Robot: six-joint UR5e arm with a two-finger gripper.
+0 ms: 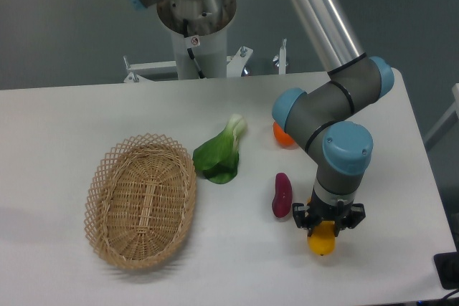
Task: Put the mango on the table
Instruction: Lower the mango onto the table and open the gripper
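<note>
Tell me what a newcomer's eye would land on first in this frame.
First the grey-and-blue arm reaching down at the right, its gripper shut on a yellow mango low over the white table, right of a purple sweet potato. Then the big empty wicker basket on the left, with a leafy green beside it and an orange half hidden behind the arm.

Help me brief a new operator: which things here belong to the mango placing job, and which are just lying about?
Job: mango, gripper holding it, white table.
Lying about: wicker basket, bok choy, orange (partly behind the arm), purple sweet potato.
</note>
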